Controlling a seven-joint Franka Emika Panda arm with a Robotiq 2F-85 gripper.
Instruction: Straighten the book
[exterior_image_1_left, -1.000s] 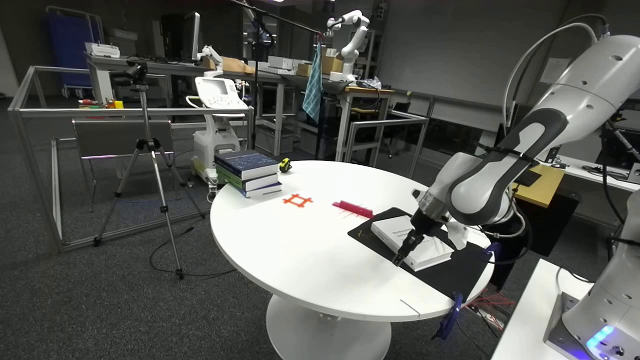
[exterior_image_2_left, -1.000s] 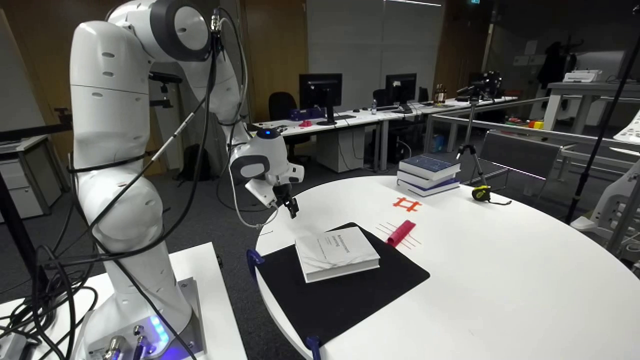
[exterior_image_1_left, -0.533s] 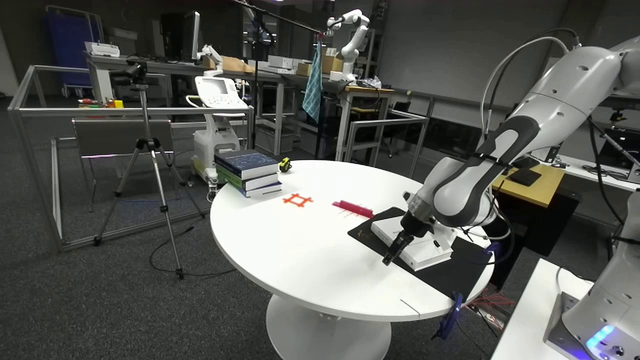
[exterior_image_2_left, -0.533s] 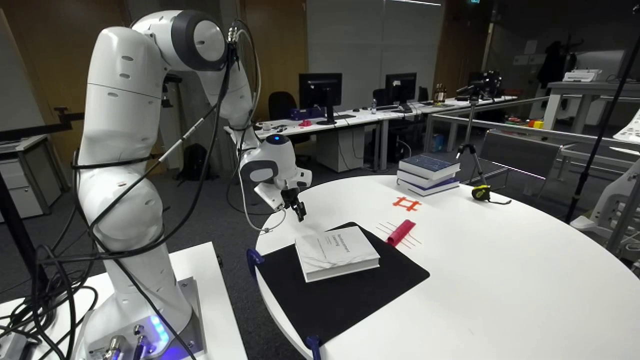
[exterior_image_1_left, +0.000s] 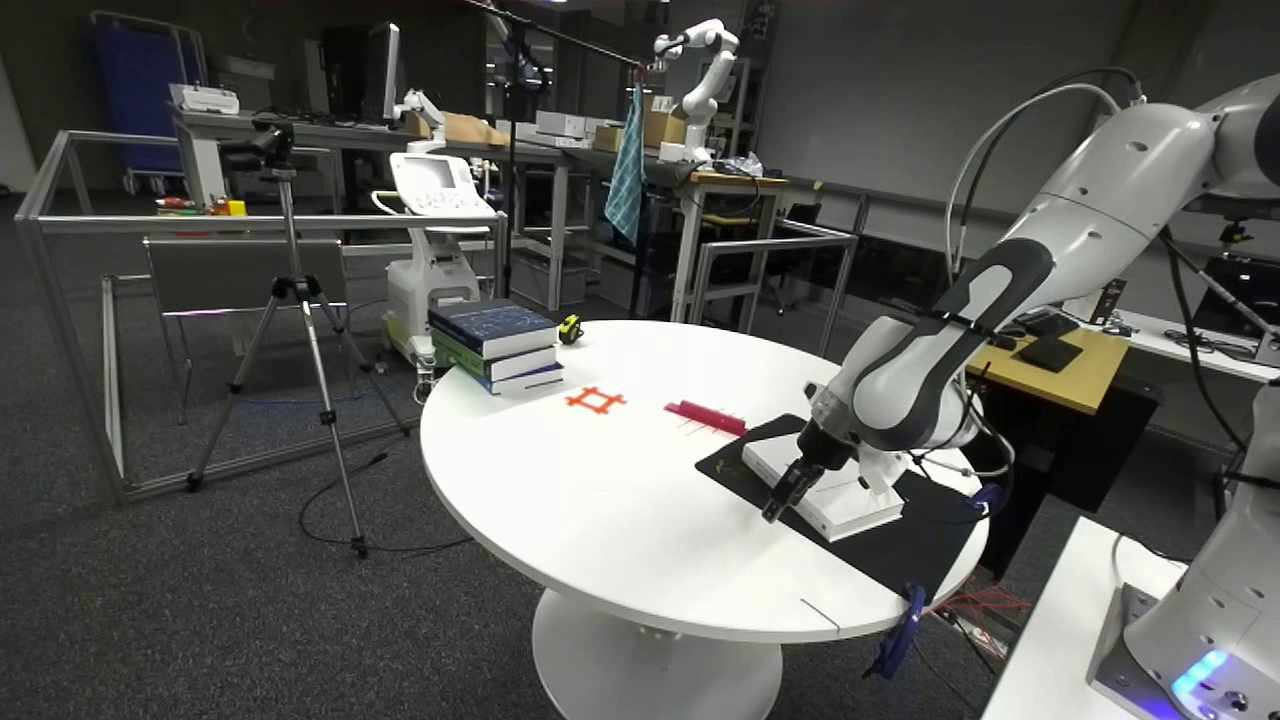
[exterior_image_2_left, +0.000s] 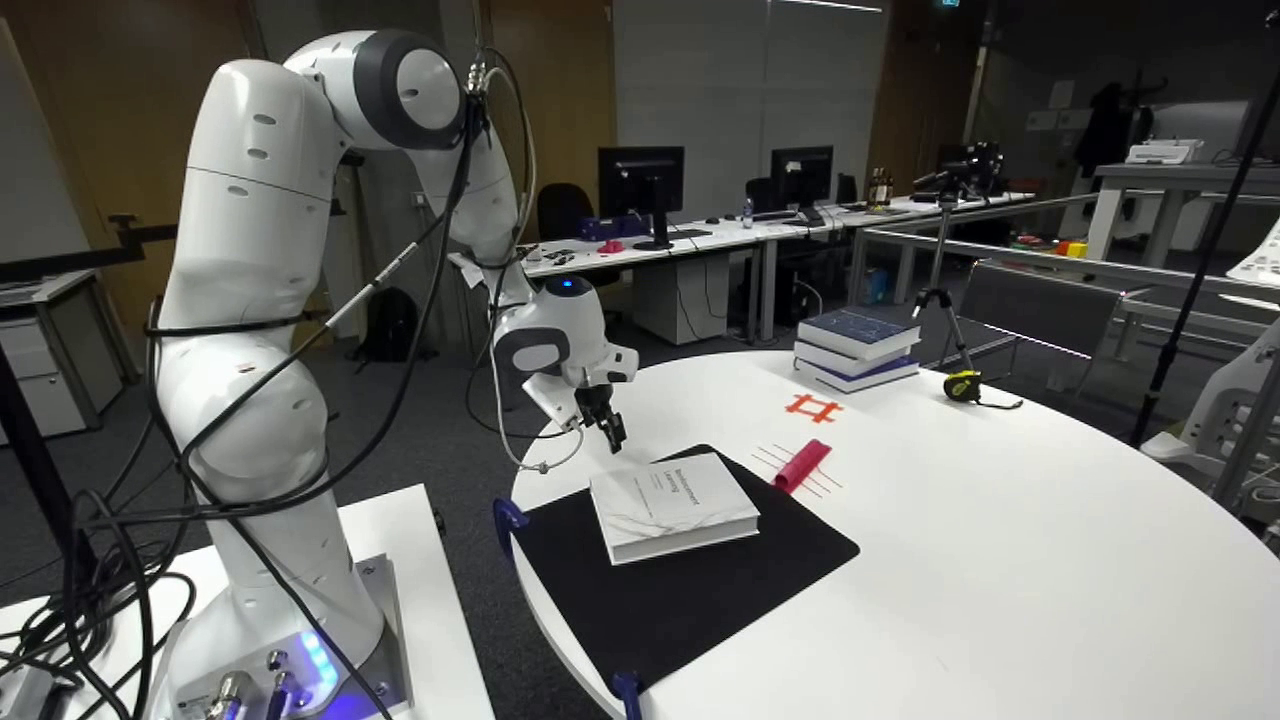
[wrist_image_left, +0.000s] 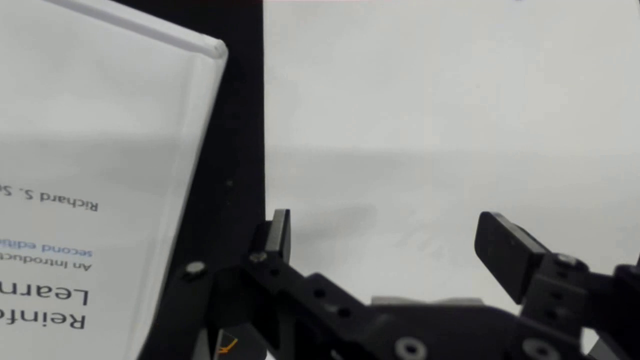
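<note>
The white book (exterior_image_2_left: 672, 500) lies flat on the black sheet (exterior_image_2_left: 700, 610), turned at an angle to the sheet's edges. In an exterior view the book (exterior_image_1_left: 850, 505) is partly hidden behind my gripper (exterior_image_1_left: 773, 514). In the wrist view the book (wrist_image_left: 100, 125) fills the left side, its printed cover upside down, with a strip of black sheet (wrist_image_left: 240, 100) along its spine. My gripper (wrist_image_left: 385, 225) is open and empty, fingers wide apart, above bare white table beside the sheet's edge. It is apart from the book and also shows above the table (exterior_image_2_left: 613, 435).
A stack of books (exterior_image_2_left: 855, 350), a yellow tape measure (exterior_image_2_left: 962, 386), an orange frame (exterior_image_2_left: 815, 408) and a pink-red piece (exterior_image_2_left: 803, 465) are on the round white table (exterior_image_2_left: 1000, 560). Blue clamps (exterior_image_2_left: 509, 525) grip the table's edge at the sheet's corners.
My gripper has moved across and a little lower, left in an exterior view and right in an exterior view, staying beside the book. The book and the sheet have not moved.
</note>
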